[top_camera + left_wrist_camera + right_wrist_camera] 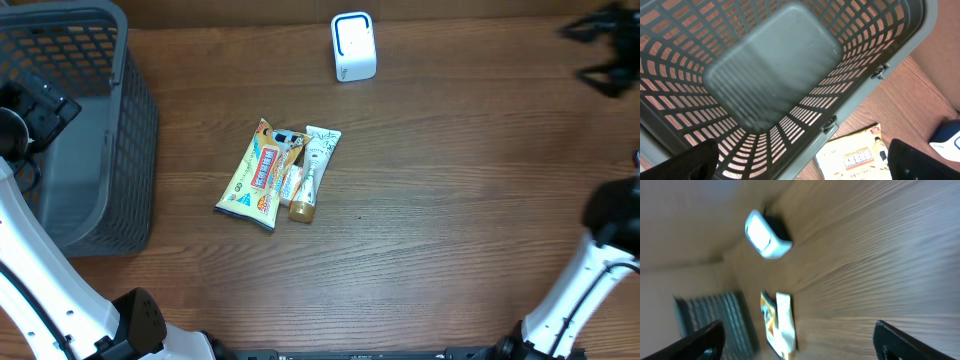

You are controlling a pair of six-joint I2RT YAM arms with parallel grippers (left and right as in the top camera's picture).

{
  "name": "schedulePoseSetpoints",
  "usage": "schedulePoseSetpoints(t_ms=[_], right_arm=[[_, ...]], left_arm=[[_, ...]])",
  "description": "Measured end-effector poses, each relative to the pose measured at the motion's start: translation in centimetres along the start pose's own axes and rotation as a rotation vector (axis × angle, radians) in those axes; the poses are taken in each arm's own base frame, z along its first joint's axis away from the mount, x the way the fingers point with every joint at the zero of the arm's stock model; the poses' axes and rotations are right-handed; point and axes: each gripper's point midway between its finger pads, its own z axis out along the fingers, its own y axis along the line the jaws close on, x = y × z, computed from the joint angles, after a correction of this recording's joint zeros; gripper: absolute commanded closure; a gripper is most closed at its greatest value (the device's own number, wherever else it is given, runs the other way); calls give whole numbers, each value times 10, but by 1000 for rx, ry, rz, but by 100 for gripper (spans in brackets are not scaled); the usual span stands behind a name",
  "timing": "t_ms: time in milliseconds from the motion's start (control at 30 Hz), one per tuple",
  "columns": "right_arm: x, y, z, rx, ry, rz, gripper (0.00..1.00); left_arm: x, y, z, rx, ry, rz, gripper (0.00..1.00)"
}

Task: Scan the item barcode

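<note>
Left gripper [801, 150] over the basket [875, 75], right gripper [797, 330] well away, both jaws wide apart and empty; packet [255, 175] lies mid-table beside a tube [312, 170], so pinch its edge, barcode toward the scanner [352, 46]

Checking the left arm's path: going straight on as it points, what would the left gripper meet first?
Likely the inside of the grey basket; nothing shows between it and the left gripper, depth unclear.

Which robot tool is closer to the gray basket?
Left. The left tool hangs over the inside of the basket. The right tool is far away, at the opposite corner of the table.
</note>
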Motion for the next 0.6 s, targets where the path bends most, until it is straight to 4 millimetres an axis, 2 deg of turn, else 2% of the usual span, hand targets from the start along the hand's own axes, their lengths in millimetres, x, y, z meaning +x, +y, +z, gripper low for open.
schedulePoseSetpoints(t_ms=[33,133,233,333,467,600], right_arm=[[8,11,13,7,29,-40,6],[48,50,68,46,156,-173,5],[100,73,125,134,286,-262,5],[147,80,173,262,366,-313,6],[202,82,225,406,404,-387,6],[241,81,264,453,405,-427,14]], left_arm=[[0,0,0,0,0,0,0],[0,0,0,0,0,0,0],[0,0,0,0,0,0,0],[0,0,0,0,0,0,0],[0,0,0,0,0,0,0],[0,0,0,0,0,0,0]])
